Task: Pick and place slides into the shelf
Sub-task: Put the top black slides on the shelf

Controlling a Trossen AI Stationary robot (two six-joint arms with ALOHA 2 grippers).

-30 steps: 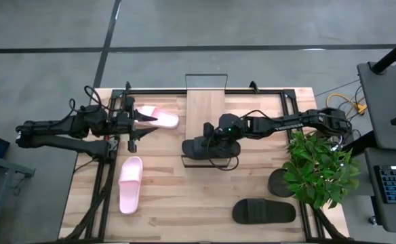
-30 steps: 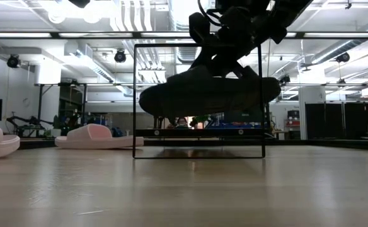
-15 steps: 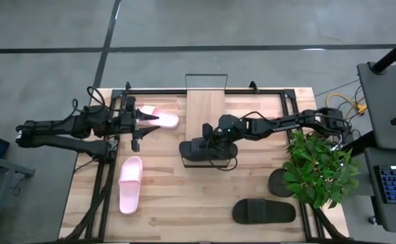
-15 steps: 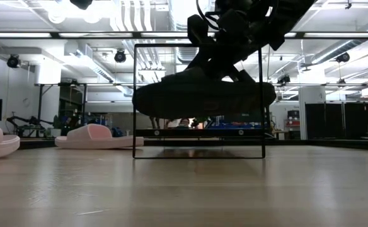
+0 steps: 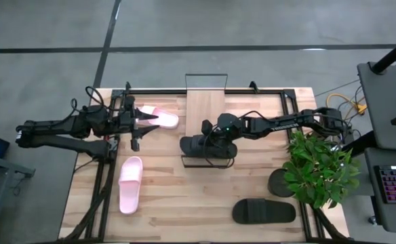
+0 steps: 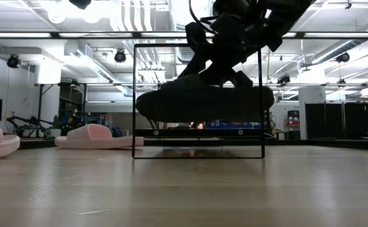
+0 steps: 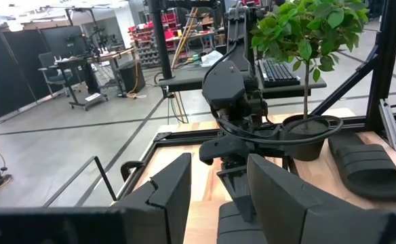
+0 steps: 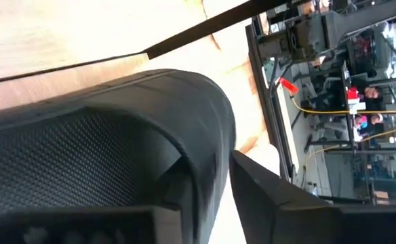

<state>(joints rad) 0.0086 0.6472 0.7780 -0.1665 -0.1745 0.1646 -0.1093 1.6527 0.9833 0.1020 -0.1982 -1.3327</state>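
A: Where's the black slide [image 5: 208, 146]?

B: Mid-table, at the shelf [image 5: 205, 105], lying crosswise over its near end. Seen from table height it sits inside the thin black wire frame [image 6: 134, 101], level and clear of the tabletop.

A: Who has it?

B: The right gripper [image 5: 218, 135] is on top of it, at the strap. That arm reaches in from the right edge. Its wrist camera shows the slide up close, with table and room beyond.

A: Clamped or let go?

B: I cannot tell. The strap is right against the gripper, but the pictures do not show whether it is squeezed.

A: And the shelf itself?

B: Its light-wood panel shows bare on the far side of the slide, running to the table's far edge.

A: The left gripper [image 5: 144, 118]?

B: At the far left, spread, with nothing in the gap. It points level, high above a pink slide [image 5: 163, 118]. They do not touch.

A: The other slides?

B: A second pink slide [image 5: 130, 184] lies near left, lengthwise, well apart from the arm. The other black slide [image 5: 264, 211] lies at the near right, flat on the table [image 5: 184, 203].

A: Anything else?

B: A potted plant [image 5: 320, 169] stands at the right edge, between the right arm and that black slide.
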